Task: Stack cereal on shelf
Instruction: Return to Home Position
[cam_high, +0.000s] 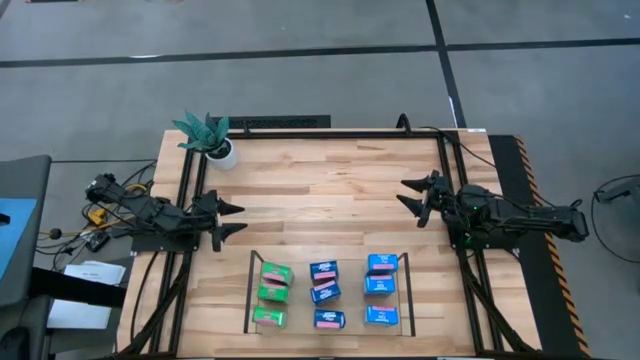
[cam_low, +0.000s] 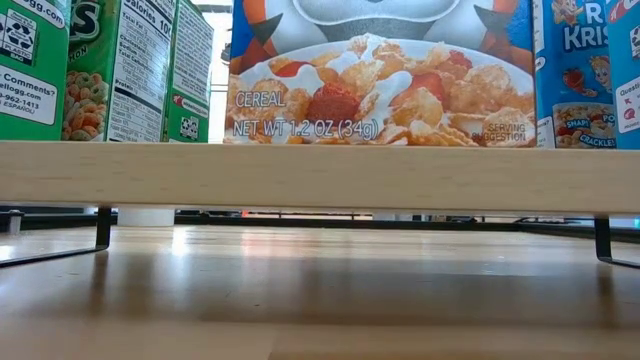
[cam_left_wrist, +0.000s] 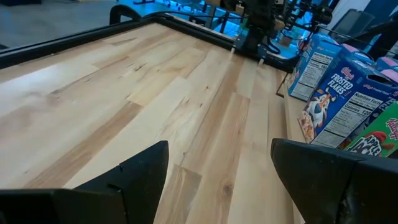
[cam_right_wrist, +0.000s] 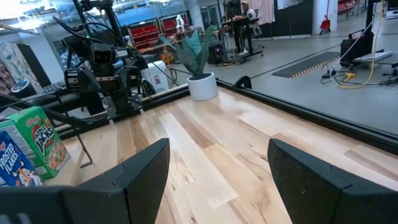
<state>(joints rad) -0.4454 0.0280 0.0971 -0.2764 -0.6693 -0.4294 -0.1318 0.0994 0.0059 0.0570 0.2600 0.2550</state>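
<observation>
The shelf (cam_high: 250, 290) stands near the table's front edge, a light wood base (cam_low: 320, 175) on thin dark rails. Several small cereal boxes stand upright on the base. The green ones (cam_high: 272, 282) are at its left, and blue ones fill the middle (cam_high: 324, 280) and the right (cam_high: 381, 275). The low view shows the green boxes (cam_low: 100, 60) and a blue box (cam_low: 380, 60) from close by. My left gripper (cam_high: 232, 218) hovers open at the table's left side. At the right side my right gripper (cam_high: 407, 195) is open too. Both are clear of the boxes and hold nothing.
A potted teal-leaved plant (cam_high: 208, 135) stands at the table's far left corner. Black frame rails (cam_high: 190, 190) run along the left and right edges. Bare wood lies between the two grippers, on the far side of the shelf. Cables and gear (cam_high: 95, 215) lie off the table's left.
</observation>
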